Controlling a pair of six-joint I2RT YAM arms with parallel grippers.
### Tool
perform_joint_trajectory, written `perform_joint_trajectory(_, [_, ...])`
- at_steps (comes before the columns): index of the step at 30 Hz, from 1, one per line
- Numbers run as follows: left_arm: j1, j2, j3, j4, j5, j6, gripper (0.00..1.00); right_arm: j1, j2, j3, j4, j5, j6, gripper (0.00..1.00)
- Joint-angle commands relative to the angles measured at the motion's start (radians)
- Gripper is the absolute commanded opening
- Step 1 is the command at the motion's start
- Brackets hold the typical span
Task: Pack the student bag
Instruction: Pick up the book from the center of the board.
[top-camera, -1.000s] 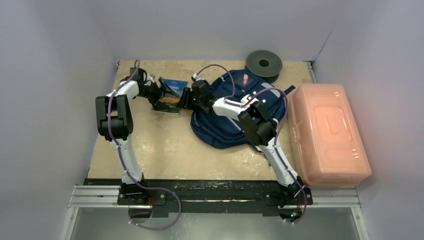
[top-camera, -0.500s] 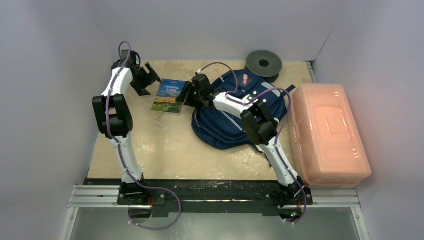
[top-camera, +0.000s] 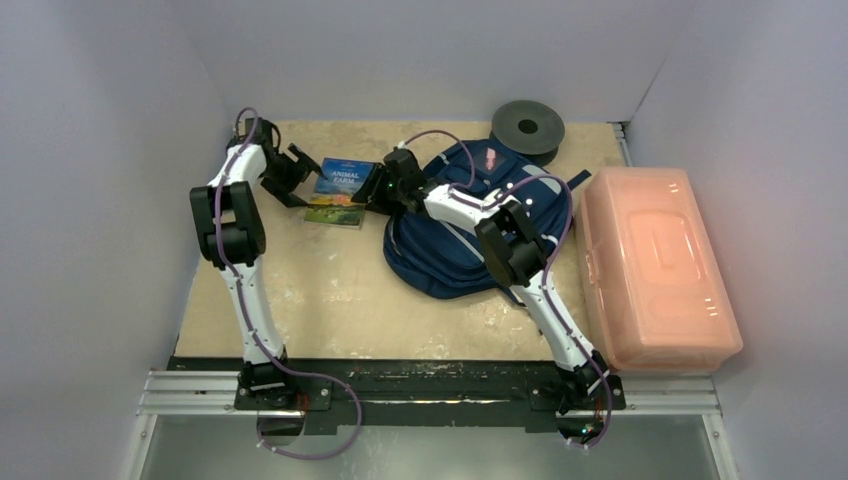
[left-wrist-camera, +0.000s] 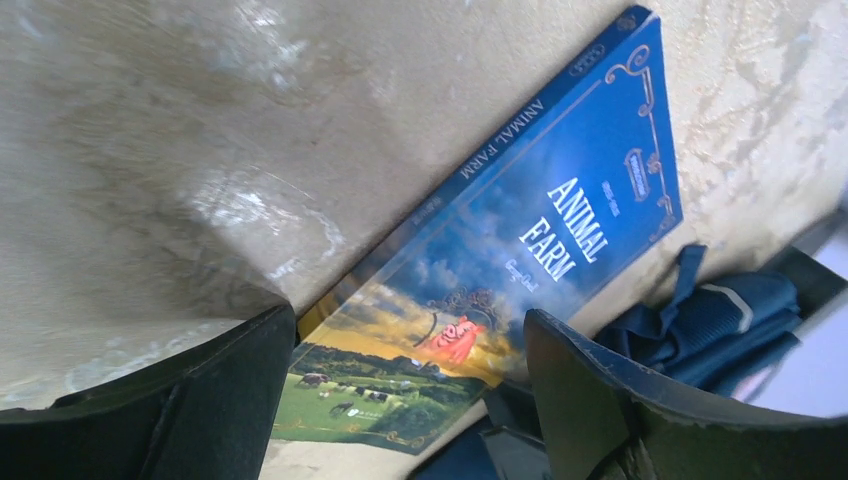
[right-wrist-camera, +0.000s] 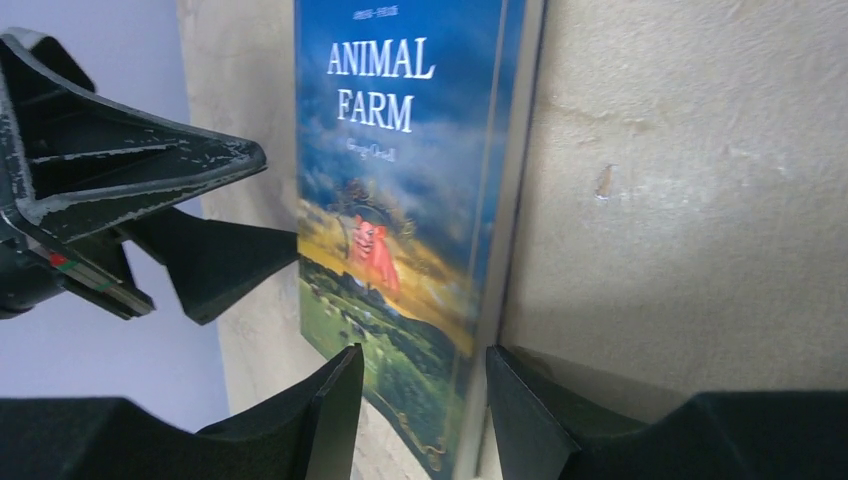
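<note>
The student bag (top-camera: 455, 245), a navy backpack, lies at mid-table under my right arm; its blue fabric (left-wrist-camera: 720, 315) also shows in the left wrist view. A book, "Animal Farm" (top-camera: 340, 187), lies to its left. My left gripper (top-camera: 292, 175) hangs open at the book's left side, and the cover (left-wrist-camera: 560, 230) shows between its wide-spread fingers (left-wrist-camera: 230, 390). My right gripper (top-camera: 384, 192) is open at the book's right edge. Its jaws (right-wrist-camera: 423, 352) straddle that edge (right-wrist-camera: 470, 330) with a gap on each side.
A pink translucent box (top-camera: 655, 265) fills the right side of the table. A black spool (top-camera: 528, 125) sits at the back behind the bag. Grey walls close in the left, back and right sides.
My left gripper drew back from the book, up and left, then returned to its left edge. The right gripper stayed at the right edge with its jaws slightly wider.
</note>
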Motion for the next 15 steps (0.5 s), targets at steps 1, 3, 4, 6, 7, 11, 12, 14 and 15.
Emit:
perform_joint_trajectory(1, [0.0, -0.012, -0.058, 0.063, 0.126, -0.07, 0.84, 0.0, -0.003, -0.033, 0.151, -0.084, 0.048, 0.5])
perform_joint_trajectory(3, [0.0, -0.01, -0.074, 0.074, 0.168, -0.087, 0.83, 0.0, -0.011, -0.053, 0.217, -0.125, 0.068, 0.47])
perform_joint_trajectory(4, [0.0, -0.011, -0.082, 0.077, 0.178, -0.097, 0.83, 0.0, -0.022, -0.067, 0.248, -0.142, 0.088, 0.42])
perform_joint_trajectory(6, [-0.002, -0.018, -0.097, 0.091, 0.188, -0.1, 0.83, 0.0, -0.041, -0.101, 0.309, -0.156, 0.128, 0.33])
perform_joint_trajectory(7, [-0.001, -0.023, -0.102, 0.096, 0.187, -0.098, 0.83, -0.001, -0.046, -0.114, 0.326, -0.163, 0.144, 0.28])
perform_joint_trajectory(11, [-0.001, -0.037, -0.115, 0.094, 0.191, -0.096, 0.83, -0.009, -0.067, -0.168, 0.399, -0.196, 0.217, 0.09])
perform_joint_trajectory(12, [-0.002, -0.038, -0.116, 0.094, 0.194, -0.093, 0.83, -0.009, -0.075, -0.186, 0.423, -0.198, 0.234, 0.08])
perform_joint_trajectory(14, [-0.002, -0.043, -0.118, 0.09, 0.194, -0.085, 0.83, -0.008, -0.082, -0.201, 0.467, -0.208, 0.258, 0.07])
perform_joint_trajectory(15, [-0.002, -0.045, -0.119, 0.087, 0.194, -0.084, 0.83, -0.009, -0.083, -0.203, 0.481, -0.216, 0.265, 0.08])
